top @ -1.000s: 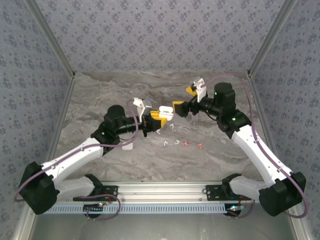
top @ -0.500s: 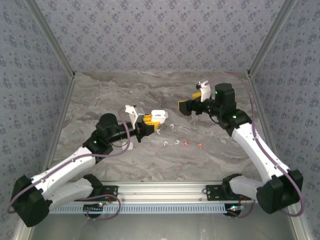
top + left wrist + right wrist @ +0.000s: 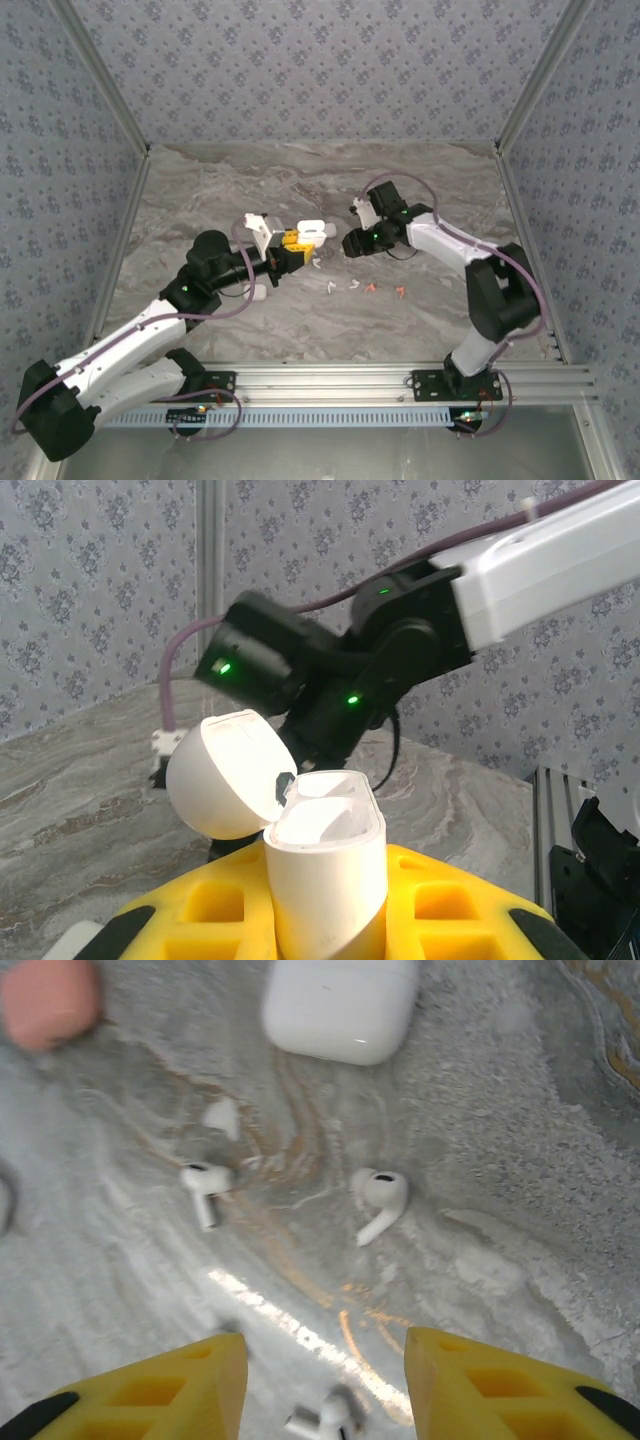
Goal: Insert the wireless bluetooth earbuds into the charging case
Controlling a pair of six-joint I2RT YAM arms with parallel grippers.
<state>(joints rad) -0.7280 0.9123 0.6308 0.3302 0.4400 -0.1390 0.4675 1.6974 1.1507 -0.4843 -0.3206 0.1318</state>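
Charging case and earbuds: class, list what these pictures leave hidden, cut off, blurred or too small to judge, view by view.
Left wrist: the open charging case, in the left fingers, hides its wells behind its own rim; contents unknown.
Right wrist: the orange-pink object is blurred and cut by the corner.
Right wrist: the closed white case is cut by the top edge.
Top external: the earbuds are too small to tell their sides.

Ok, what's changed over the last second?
The right gripper came down from beside the charging case, tilted downward, and now points open at the loose earbuds. The left gripper drew back a little to the left, still shut on the charging case, whose lid is open. The earbuds lie where they were.
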